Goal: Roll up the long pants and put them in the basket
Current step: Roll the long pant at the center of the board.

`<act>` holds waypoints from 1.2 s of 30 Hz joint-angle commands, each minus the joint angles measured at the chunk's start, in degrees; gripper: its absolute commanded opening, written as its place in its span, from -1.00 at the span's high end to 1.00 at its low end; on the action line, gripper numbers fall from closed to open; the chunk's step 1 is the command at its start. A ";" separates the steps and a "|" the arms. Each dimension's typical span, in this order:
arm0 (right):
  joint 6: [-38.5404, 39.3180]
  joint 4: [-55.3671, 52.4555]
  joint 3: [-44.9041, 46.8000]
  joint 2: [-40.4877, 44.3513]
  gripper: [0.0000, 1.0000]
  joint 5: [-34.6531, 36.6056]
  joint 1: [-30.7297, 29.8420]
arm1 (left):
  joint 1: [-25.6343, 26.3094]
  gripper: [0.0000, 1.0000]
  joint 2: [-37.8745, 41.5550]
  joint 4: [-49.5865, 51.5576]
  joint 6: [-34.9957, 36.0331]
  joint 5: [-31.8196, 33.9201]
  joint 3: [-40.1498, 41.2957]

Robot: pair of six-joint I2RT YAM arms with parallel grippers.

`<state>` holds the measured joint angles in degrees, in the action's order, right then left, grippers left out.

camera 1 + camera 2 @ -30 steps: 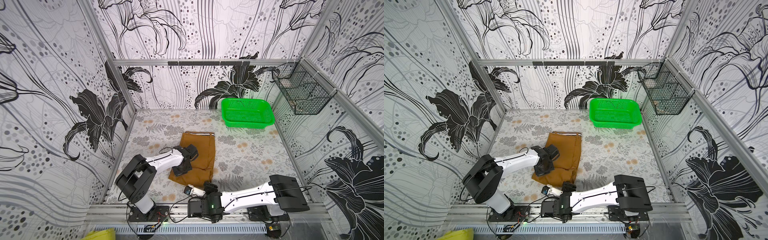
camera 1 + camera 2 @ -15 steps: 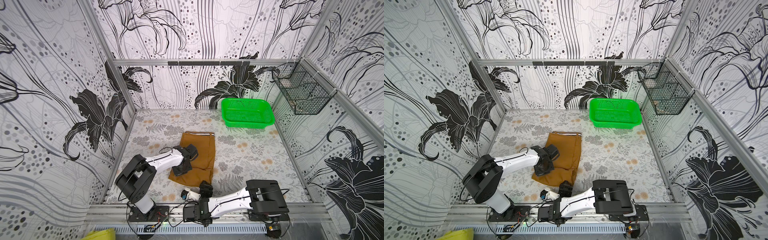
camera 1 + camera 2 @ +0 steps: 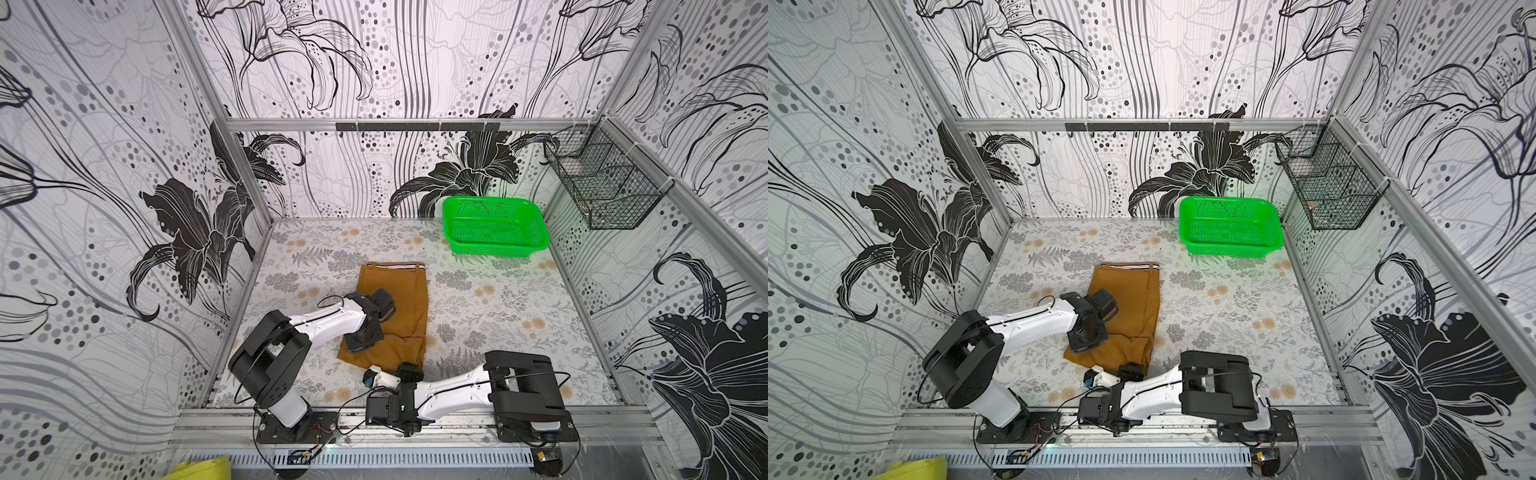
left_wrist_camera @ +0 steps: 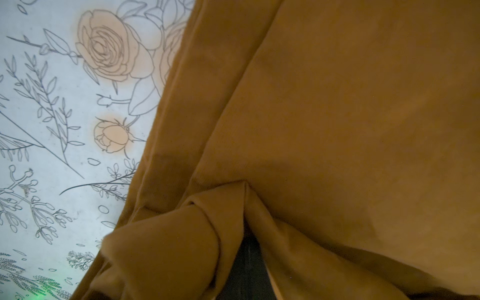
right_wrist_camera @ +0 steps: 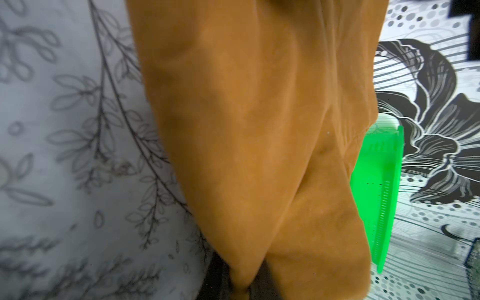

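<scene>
Right arm: has folded in closer since a second ago; its right tool [image 3: 409, 369] is now at the near hem, jaws closed on the cloth.
Left tool [image 3: 362, 338]: clamped shut on a pinched fold by the left edge.
Long pants [image 3: 405, 299]: flat on the bench [image 3: 498, 316], folded lengthwise, waistband at the far end, near end rumpled.

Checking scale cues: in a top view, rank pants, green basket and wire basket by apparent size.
Largest: pants.
Then green basket and wire basket: look alike; the wire one hangs nearer the camera, unranked.
</scene>
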<state>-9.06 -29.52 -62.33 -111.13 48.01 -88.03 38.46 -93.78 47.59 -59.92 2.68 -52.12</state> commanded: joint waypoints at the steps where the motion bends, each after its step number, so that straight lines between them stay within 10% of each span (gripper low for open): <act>1: 2.08 3.37 2.91 1.55 1.00 -18.59 2.93 | -0.62 1.00 -3.48 -13.27 -0.55 1.15 4.45; 16: 1.31 -0.37 2.16 10.52 1.00 -36.81 3.19 | -3.28 1.00 -2.12 -5.42 11.96 6.65 -24.08; 36: 2.53 -5.37 0.03 14.97 1.00 -54.32 6.64 | -5.24 1.00 -10.72 -14.09 12.61 6.86 -9.92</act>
<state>-7.42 -30.17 -61.43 -97.67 5.26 -81.36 33.69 -102.87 36.36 -47.64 8.19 -63.70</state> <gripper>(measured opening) 0.135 0.042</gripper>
